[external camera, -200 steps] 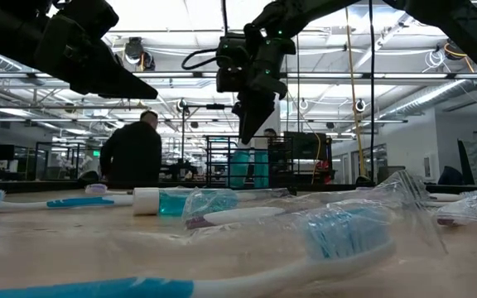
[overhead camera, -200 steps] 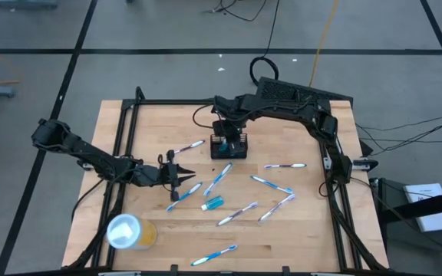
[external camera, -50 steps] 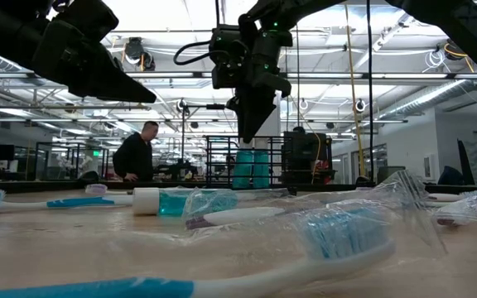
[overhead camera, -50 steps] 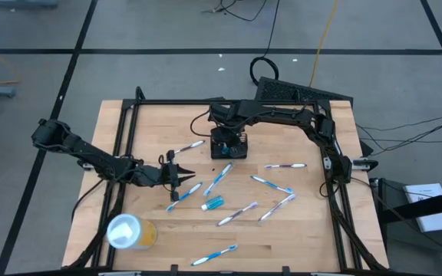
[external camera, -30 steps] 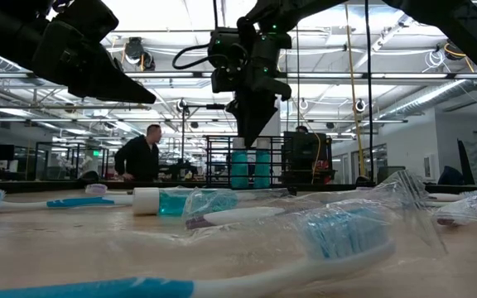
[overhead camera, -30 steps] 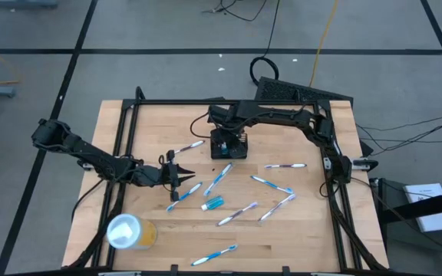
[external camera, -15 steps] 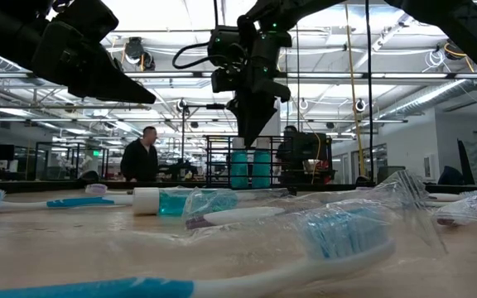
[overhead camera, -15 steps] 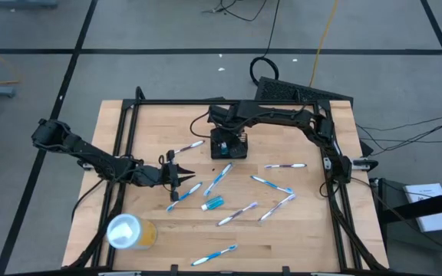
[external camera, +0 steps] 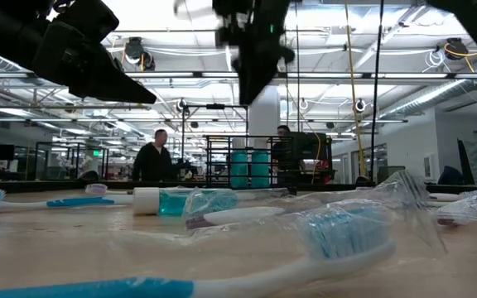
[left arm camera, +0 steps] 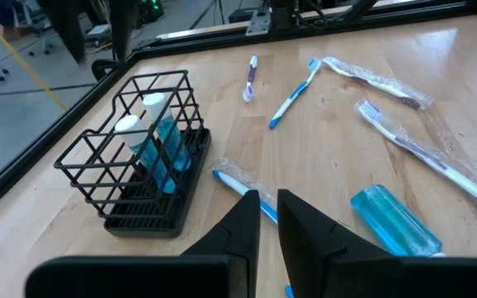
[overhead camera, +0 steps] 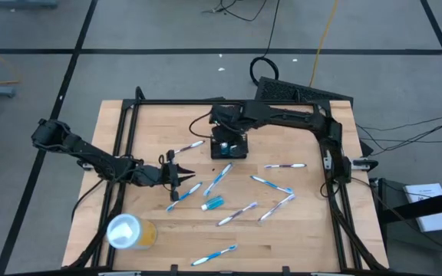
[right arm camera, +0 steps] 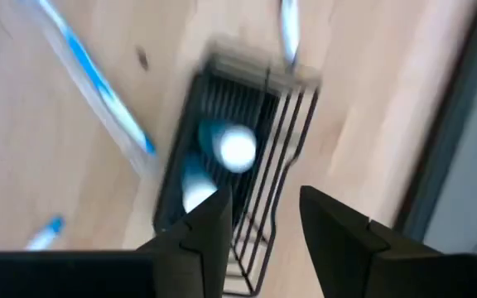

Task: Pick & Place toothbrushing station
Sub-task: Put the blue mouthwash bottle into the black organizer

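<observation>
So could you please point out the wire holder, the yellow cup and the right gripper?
wire holder (left arm camera: 131, 157), left wrist view, front mesh wall.
yellow cup (overhead camera: 126, 231), high view, white lid.
right gripper (right arm camera: 259, 217), right wrist view, between fingertips.

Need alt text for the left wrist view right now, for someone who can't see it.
A black wire holder stands on the wooden table with two blue tubes upright inside. The left tool, nearly shut and empty, hovers near it over a wrapped toothbrush. More toothbrushes and another blue tube lie scattered around.
</observation>
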Robot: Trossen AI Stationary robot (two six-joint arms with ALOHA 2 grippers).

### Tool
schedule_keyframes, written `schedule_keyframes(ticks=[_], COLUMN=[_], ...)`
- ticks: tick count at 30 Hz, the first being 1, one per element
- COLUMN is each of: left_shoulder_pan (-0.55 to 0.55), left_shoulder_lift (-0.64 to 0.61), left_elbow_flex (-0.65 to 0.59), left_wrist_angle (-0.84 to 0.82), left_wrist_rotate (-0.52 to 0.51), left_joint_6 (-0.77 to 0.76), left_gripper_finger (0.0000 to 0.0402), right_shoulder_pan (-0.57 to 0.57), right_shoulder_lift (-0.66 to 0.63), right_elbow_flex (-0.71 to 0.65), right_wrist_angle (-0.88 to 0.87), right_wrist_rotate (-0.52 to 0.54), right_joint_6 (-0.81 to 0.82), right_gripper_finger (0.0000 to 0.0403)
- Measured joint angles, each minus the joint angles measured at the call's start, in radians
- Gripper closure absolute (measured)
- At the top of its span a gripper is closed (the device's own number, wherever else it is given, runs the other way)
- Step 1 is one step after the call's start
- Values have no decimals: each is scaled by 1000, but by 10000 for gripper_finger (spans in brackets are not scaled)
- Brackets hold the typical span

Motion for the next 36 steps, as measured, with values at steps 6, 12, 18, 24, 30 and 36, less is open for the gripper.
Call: schedule_keyframes(ticks=[6,12,18,24,30,36], left_shoulder_pan=[2,1,-47,-97,-131,-125], left_shoulder_lift=[0,0,40,219,423,476], left_elbow_flex=[0,0,0,43,174,234], left_wrist_angle=[-59,-67,-5,32,1,-84], left_wrist_rotate=[1,144,233,234,253,231], left_joint_6=[-27,-88,-212,-329,-370,-420], left_gripper_finger=[350,350,350,350,350,333], right_shoulder_pan=[149,342,519,622,642,640], right_shoulder_lift=[-99,-128,-126,-126,-126,-126], right_elbow_flex=[15,-46,-187,-314,-422,-463], right_wrist_angle=[5,30,33,112,200,302], right_wrist_rotate=[-84,-128,-43,54,53,49], right_joint_6=[161,367,568,677,709,702], right_gripper_finger=[266,266,266,266,266,266])
